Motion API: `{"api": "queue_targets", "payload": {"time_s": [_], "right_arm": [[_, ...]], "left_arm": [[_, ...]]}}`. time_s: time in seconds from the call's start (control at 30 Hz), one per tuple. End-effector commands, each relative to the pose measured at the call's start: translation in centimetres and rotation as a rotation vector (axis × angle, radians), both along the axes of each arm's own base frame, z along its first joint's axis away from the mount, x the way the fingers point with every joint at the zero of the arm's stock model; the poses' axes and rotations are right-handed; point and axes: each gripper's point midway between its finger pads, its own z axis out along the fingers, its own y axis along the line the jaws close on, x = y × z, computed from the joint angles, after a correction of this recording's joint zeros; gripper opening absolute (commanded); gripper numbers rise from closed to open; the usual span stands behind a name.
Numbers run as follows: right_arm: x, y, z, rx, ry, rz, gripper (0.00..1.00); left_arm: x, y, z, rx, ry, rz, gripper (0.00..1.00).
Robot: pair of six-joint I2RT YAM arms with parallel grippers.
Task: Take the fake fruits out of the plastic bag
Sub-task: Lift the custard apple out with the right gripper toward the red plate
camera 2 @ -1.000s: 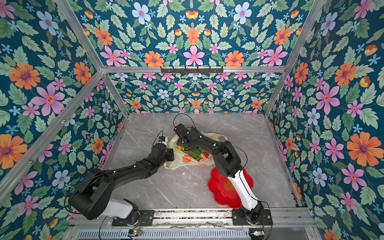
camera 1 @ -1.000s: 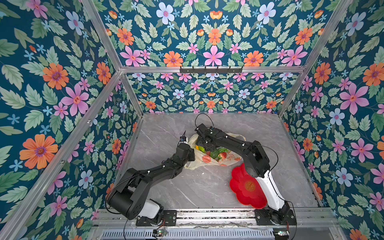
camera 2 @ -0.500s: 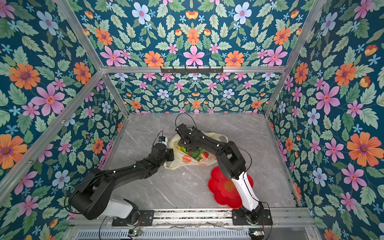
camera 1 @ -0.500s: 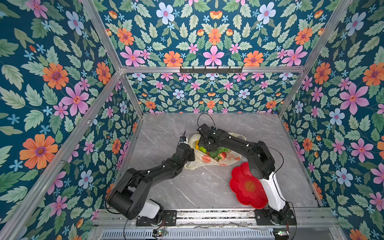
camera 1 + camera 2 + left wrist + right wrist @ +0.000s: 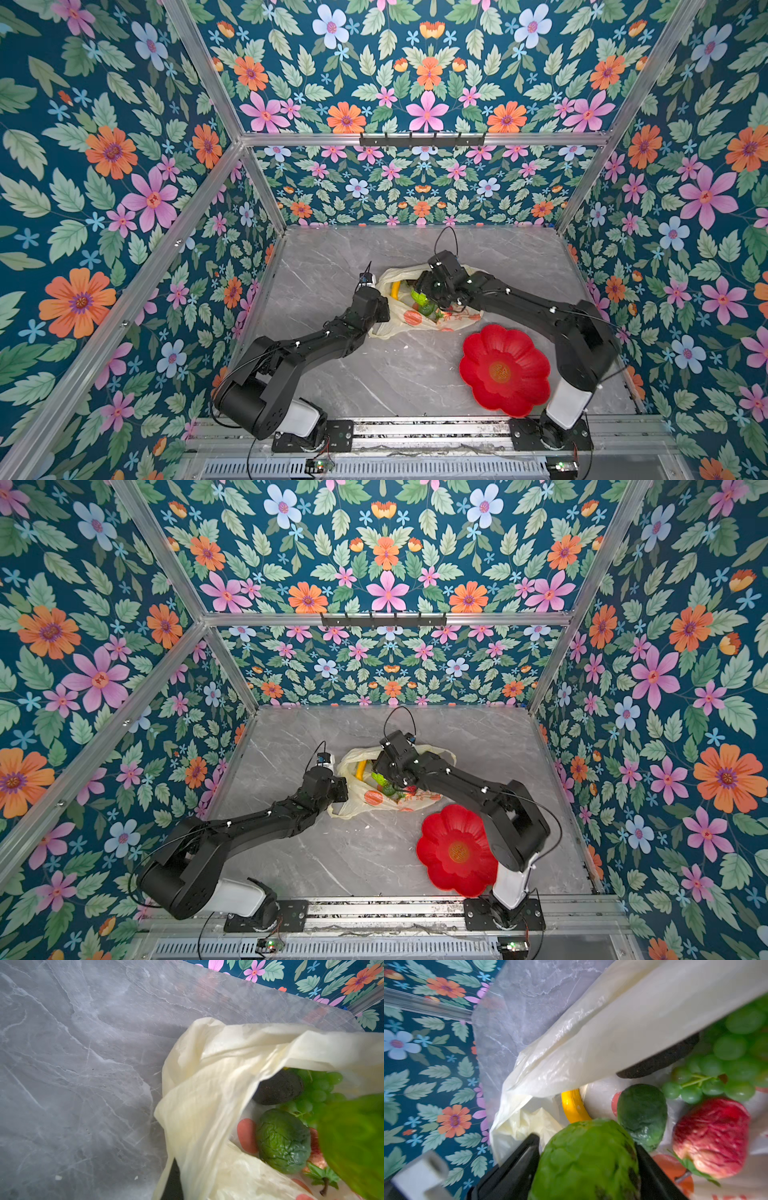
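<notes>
Gripping a bumpy green fruit (image 5: 587, 1165) inside the plastic bag (image 5: 390, 324), the right gripper (image 5: 586, 1142) has 1 black finger pressed against each side of it, so the claw is clamped on that fruit. In both top views the bag lies mid-table (image 5: 332, 257), its open mouth facing up. The right wrist reaches into that mouth from the bag's 1 o'clock side.

The left gripper (image 5: 380, 308) sits at the bag's 9 o'clock rim. Its claw is together, and the film pulled taut toward it in the left wrist view suggests it is pinching the rim to hold the mouth open.

Loose in the bag are a yellow banana (image 5: 572, 1107), a grape bunch (image 5: 733, 1049), a dark avocado (image 5: 278, 1088), a wrinkled dark-green fruit (image 5: 641, 1113) and a red fruit (image 5: 712, 1136). Nothing lies outside it. The red flower dish (image 5: 503, 370), at the bag's 5 o'clock, is bare.

My reading is that the 1st extraction is in hand, with the grasp made and the lift-out not yet done. Whether the fruit has cleared the pile cannot be told. The next move calls for drawing it up through the mouth without dragging film along, while the left claw keeps the rim pinned.
</notes>
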Motion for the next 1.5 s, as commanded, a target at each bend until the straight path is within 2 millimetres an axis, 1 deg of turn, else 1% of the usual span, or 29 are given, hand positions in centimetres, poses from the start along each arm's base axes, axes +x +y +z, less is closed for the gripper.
{"api": "queue_targets", "payload": {"time_s": [0.0, 0.17, 0.27, 0.37, 0.47, 0.57, 0.67, 0.8, 0.93, 1.07, 1.17, 1.33, 1.47], "right_arm": [[-1.3, -0.8, 2.7, 0.116, -0.054, 0.0, 0.62], [-5.2, -5.1, 3.4, 0.104, -0.07, -0.04, 0.62], [-7.5, -7.9, 2.8, 0.083, -0.073, -0.077, 0.61], [-9.8, -10.2, 1.6, 0.075, -0.065, -0.107, 0.59], [-11.6, -12.0, 0.4, 0.1, -0.066, -0.141, 0.58], [-13.0, -13.4, -0.5, 0.123, -0.08, -0.167, 0.56], [-14.1, -14.6, -1.9, 0.14, -0.07, -0.204, 0.55], [-14.9, -15.6, -3.8, 0.172, -0.066, -0.244, 0.53], [-15.0, -16.0, -5.1, 0.203, -0.072, -0.279, 0.52], [-14.6, -15.6, -5.7, 0.222, -0.08, -0.282, 0.52], [-14.5, -15.4, -6.9, 0.221, -0.057, -0.286, 0.52], [-14.1, -15.0, -7.4, 0.243, -0.069, -0.289, 0.52], [-13.4, -14.7, -6.9, 0.267, -0.106, -0.288, 0.52]], "left_arm": [[0.3, -0.1, 0.4, -0.004, -0.019, 0.003, 0.04], [0.3, 0.0, 0.5, -0.001, -0.019, 0.004, 0.04], [0.3, 0.1, 0.6, 0.002, -0.023, 0.008, 0.04], [0.3, 0.1, 0.5, 0.003, -0.022, 0.008, 0.04], [0.3, 0.1, 0.4, 0.007, -0.018, 0.008, 0.04], [0.4, 0.2, 0.3, 0.011, -0.018, 0.01, 0.04], [0.4, 0.2, 0.2, 0.014, -0.016, 0.012, 0.04], [0.4, 0.1, 0.0, 0.016, -0.011, 0.011, 0.04], [0.4, 0.2, -0.1, 0.019, -0.01, 0.013, 0.04], [0.4, 0.2, -0.2, 0.023, -0.009, 0.015, 0.04], [0.5, 0.3, -0.1, 0.022, -0.012, 0.015, 0.05], [0.4, 0.3, 0.1, 0.023, -0.016, 0.018, 0.04], [0.4, 0.4, 0.0, 0.025, -0.014, 0.019, 0.04]]}}
